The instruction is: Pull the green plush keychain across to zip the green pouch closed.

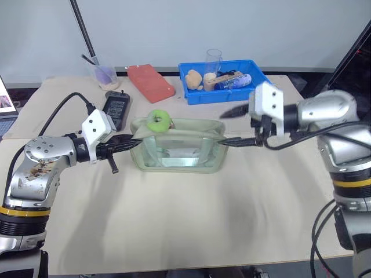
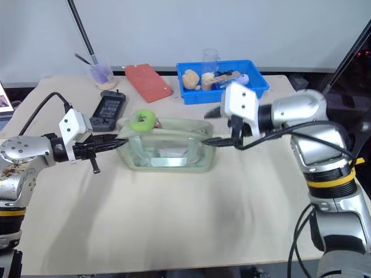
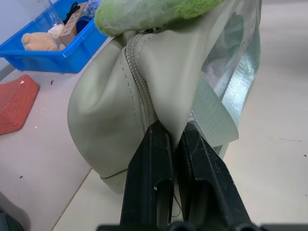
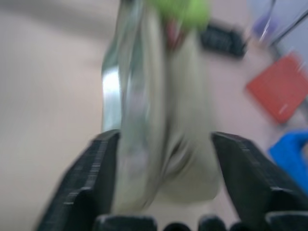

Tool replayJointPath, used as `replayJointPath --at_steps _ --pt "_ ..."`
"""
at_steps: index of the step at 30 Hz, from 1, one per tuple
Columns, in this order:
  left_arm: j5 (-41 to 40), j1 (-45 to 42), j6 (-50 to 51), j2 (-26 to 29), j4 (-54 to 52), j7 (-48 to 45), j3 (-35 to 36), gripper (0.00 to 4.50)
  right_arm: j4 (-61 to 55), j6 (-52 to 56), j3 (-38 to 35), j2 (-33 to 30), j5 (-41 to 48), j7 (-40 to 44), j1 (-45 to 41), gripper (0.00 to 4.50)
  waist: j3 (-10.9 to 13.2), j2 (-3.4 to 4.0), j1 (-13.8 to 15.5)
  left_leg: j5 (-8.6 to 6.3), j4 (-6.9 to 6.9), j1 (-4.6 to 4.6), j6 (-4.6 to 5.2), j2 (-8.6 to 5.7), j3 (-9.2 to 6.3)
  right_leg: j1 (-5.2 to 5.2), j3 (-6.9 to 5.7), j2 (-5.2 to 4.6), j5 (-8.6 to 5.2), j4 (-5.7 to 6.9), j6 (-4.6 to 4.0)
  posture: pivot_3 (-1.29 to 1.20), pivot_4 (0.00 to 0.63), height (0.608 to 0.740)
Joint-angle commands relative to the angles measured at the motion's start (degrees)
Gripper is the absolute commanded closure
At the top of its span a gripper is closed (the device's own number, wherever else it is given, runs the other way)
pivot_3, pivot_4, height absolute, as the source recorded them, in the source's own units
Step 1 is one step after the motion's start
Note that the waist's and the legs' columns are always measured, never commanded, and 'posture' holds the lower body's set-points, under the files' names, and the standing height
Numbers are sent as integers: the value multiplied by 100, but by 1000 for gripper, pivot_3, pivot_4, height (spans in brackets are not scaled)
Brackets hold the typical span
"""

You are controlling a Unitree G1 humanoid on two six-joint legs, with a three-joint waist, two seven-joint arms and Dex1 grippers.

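Left wrist view: left gripper (image 3: 175, 139) is clamped on the end fabric of the green pouch (image 1: 177, 152), right at the zipper seam. The green plush keychain (image 1: 157, 120) sits on top of the pouch, just past that pinch, near the left gripper's end. Right gripper (image 1: 235, 126) is at the opposite end of the pouch, jaws spread wide with the pouch end between them, holding nothing. Red case (image 1: 150, 82) and blue bin (image 1: 191, 91) lie beyond the pouch.

left gripper (image 3: 175, 139) – pinching green pouch (image 3: 120, 110) end | green plush keychain (image 3: 149, 12) (above)
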Motion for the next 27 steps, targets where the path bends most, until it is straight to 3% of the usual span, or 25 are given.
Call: replayJointPath --at_steps 1,6,10,21,27 --pt "25 -62 -83 -20 -17 -17 -36 4500 -570 711 -27 685 463 -653 -311 29 0 0 -12 0 0 1 0 0 0 1 0 0 0 0 0 0 150 740" --pt "63 -164 -125 -86 90 -21 -105 4500 -590 629 676 1599 18 -1326 -230 29 0 0 18 0 2 -3 0 -2 -3 -1 -2 0 1 5 -1 0 150 740" --pt "85 -212 -124 -131 71 -36 -185 4500 139 104 1032 2171 -589 -1938 -430 29 0 0 17 1 7 -10 -1 -11 2 0 -3 -11 4 -1 5 0 150 740" --pt "140 -238 -148 -103 123 -181 -213 4500 932 -427 1287 2746 -1029 -2036 -754 29 0 0 17 1 3 -7 -1 -8 -1 -1 -4 -7 3 1 3 0 150 740" --pt "126 -223 -124 -100 68 -168 -200 4500 1026 -567 1330 2647 -1104 -1794 -722 1870 0 0 15 1 1 -7 -1 -6 -2 -3 -5 -5 2 1 2 0 150 740"
